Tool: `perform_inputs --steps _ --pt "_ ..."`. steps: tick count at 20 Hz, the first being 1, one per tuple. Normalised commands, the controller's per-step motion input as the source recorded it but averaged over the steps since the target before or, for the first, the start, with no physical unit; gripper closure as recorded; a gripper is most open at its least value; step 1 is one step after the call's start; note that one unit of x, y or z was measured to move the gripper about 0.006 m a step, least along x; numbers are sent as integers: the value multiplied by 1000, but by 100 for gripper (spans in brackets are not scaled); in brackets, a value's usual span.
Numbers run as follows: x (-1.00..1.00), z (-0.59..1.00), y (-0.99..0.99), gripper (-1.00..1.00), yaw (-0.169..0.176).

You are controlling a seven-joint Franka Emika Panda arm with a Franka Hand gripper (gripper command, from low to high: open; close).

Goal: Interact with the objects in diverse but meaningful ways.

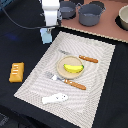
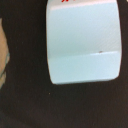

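One arm of yours stood vertical above the pale blue block (image 1: 46,36); its end effector (image 1: 47,30) grip couldn't be judged.

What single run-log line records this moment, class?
arm: over pale blue block | claw: state unclear | banana: on plate | fish: on placemat

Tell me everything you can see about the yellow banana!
The yellow toy banana is small, curved and smooth, probably plastic, with a slightly greenish tip. It lies on its side in the middle of a round beige plate, touching only the plate. The plate sits on the woven beige placemat, between a knife and a fork, both orange-handled. Nothing holds the banana; the robot's tool is far off, over a pale blue block.
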Motion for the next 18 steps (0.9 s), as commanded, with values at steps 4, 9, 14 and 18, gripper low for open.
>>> perform_inputs --steps 4,9,14,18 --pt "-415 -359 -151 -100 2" --pt "-378 -329 -147 -100 3" --pt "-75 -146 -155 -100 0" --pt "-33 -145 -97 -100 0"
